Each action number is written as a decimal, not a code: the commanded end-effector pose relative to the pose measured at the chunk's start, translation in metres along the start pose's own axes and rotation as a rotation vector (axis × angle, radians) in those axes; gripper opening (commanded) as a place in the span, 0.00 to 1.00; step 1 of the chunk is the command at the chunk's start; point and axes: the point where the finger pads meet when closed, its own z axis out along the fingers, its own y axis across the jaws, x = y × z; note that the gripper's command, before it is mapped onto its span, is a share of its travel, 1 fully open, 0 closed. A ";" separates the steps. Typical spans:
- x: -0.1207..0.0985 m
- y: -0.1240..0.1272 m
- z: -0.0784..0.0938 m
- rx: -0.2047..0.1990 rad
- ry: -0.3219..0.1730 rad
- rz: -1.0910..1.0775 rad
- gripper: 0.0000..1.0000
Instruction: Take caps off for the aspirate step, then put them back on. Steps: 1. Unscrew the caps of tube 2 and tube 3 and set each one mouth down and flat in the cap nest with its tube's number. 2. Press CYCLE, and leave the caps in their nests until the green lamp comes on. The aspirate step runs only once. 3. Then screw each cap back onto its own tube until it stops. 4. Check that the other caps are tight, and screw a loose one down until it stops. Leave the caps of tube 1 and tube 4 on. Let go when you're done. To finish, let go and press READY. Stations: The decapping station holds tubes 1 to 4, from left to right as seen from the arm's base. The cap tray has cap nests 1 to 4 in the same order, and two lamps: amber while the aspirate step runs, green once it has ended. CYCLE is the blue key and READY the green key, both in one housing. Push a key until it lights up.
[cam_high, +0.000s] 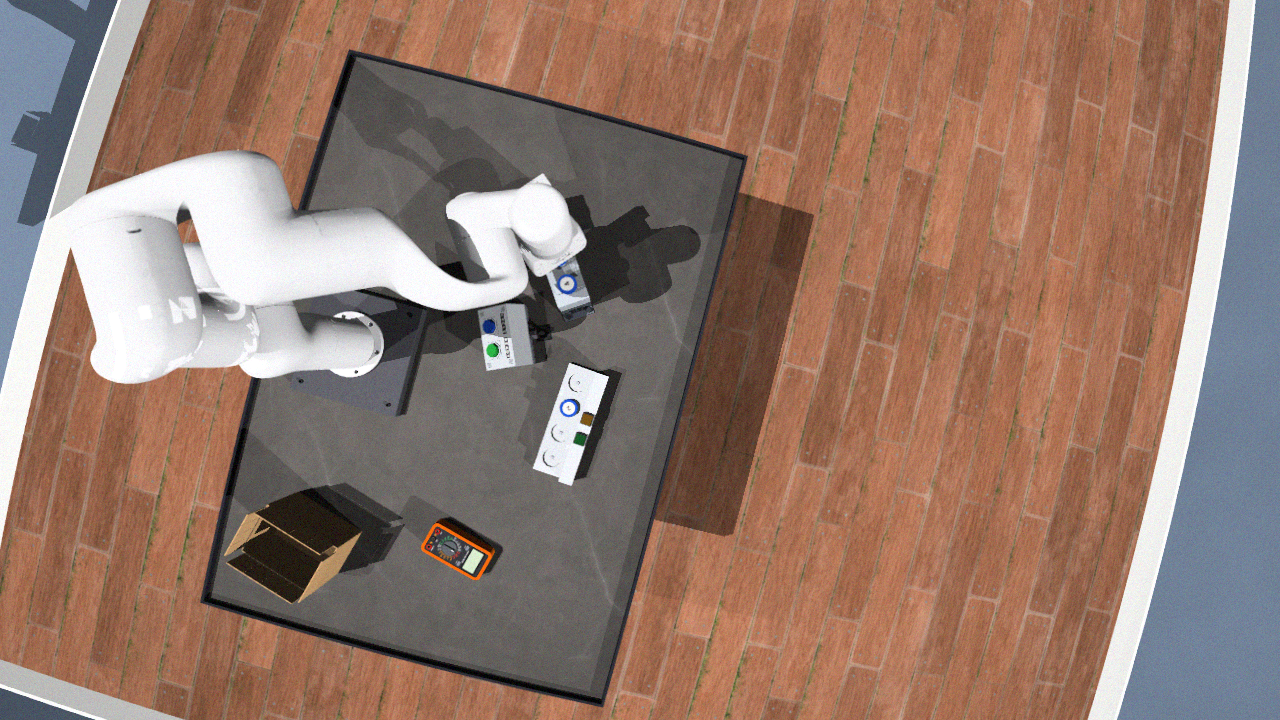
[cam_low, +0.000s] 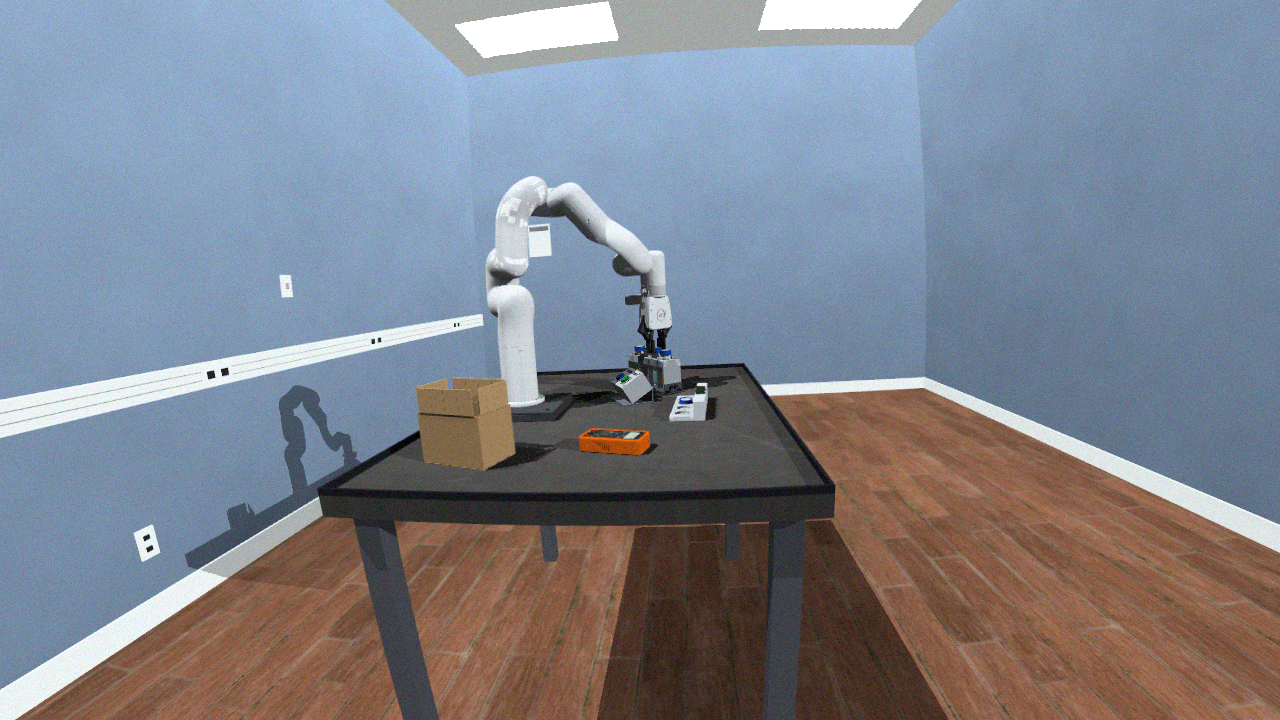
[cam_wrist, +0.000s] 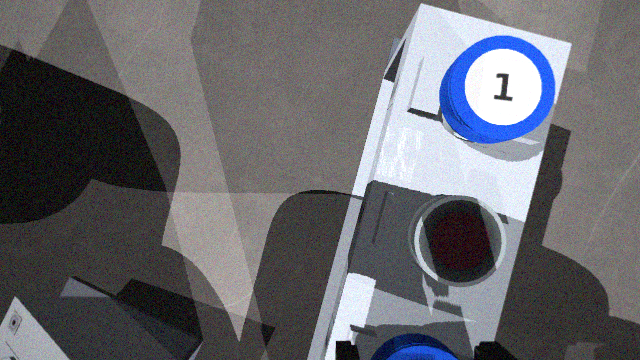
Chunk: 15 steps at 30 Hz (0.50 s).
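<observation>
The white decapping station shows in the wrist view. Blue cap 1 sits on its tube. Tube 2 stands open, with dark red liquid inside. Blue cap 3 shows at the bottom edge, on tube 3. My gripper straddles cap 3 with its fingers open, apart from the cap's sides. Cap 4 sits on its tube. The cap tray holds cap 2 in nest 2; the other nests are empty. Both lamps look unlit.
The key housing with the blue CYCLE key and the green READY key stands between the arm's base and the station. A cardboard box and an orange multimeter lie at the table's near end.
</observation>
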 end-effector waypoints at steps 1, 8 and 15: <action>0.000 0.001 -0.001 -0.001 -0.013 0.000 0.46; 0.000 0.001 -0.004 -0.002 -0.013 0.262 0.46; 0.000 0.001 -0.007 -0.002 -0.013 0.262 0.46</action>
